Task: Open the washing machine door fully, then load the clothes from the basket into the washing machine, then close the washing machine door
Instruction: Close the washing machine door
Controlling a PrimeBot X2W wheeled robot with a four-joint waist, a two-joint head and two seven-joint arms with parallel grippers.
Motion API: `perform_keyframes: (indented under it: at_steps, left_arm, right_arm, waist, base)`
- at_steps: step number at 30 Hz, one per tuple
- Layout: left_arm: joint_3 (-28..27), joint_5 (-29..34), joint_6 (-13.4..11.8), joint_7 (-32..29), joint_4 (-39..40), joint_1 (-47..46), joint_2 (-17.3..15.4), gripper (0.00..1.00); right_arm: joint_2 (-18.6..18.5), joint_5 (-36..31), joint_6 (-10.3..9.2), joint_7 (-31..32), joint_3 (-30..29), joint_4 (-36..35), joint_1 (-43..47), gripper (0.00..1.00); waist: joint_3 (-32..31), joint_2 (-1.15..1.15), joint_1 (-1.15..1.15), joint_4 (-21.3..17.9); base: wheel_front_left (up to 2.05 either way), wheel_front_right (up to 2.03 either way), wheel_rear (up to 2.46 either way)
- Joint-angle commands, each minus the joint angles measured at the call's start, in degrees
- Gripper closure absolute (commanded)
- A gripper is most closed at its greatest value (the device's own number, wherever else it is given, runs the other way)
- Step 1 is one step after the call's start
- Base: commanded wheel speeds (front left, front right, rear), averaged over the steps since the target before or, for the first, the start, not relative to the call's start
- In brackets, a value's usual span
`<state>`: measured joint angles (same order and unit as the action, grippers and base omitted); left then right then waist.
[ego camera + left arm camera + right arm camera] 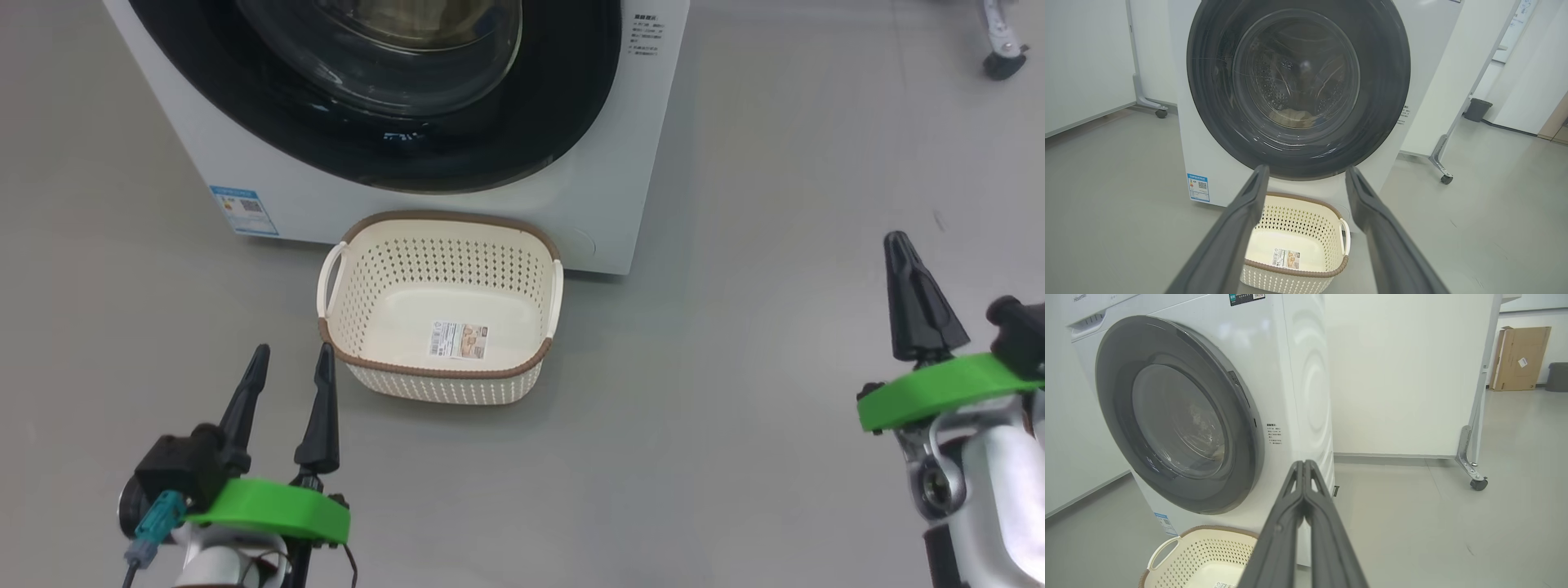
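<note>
The white washing machine (457, 212) stands ahead with its door (571, 106) shut flat against the front. Behind the door's glass (1296, 77), pale yellow clothes (1292, 117) lie low in the drum. The cream basket (441, 261) sits on the floor against the machine's foot, holding nothing but the sticker on its floor. My left gripper (294, 351) hovers just left of the basket's near corner, open, with nothing between its fingers. My right gripper (898, 241) is far off to the right of the basket, shut on nothing, pointing at the machine's right corner (1303, 462).
White partition panels on castered legs (1443, 171) stand to the machine's right and another (1147, 102) to its left. A cardboard box (1519, 357) and a dark bin (1476, 109) sit farther back. Grey floor (735, 408) spreads around the basket.
</note>
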<state>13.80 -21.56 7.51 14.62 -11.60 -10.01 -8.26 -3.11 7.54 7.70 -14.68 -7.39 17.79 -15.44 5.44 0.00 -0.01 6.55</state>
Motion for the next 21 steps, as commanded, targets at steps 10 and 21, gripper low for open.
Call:
perform_keyframes:
  at_steps: [10,21]
  left_arm:
    - [-3.24,1.53,-0.02,0.38,1.01,0.79,-0.84,0.0]
    - [-3.42,1.68,-0.02,0.38,-0.49,1.11,-0.35,0.0]
  right_arm:
    - [0.23,4.95,-0.21,-0.32,0.66,-4.47,6.11,0.93]
    - [0.23,4.99,-0.21,-0.32,0.21,-4.49,7.8,0.0]
  waist:
    - [-2.79,0.0,0.01,-1.73]
    - [-3.58,0.0,0.01,-2.2]
  base:
    - [0.0,0.0,0.0]
    - [0.0,0.0,0.0]
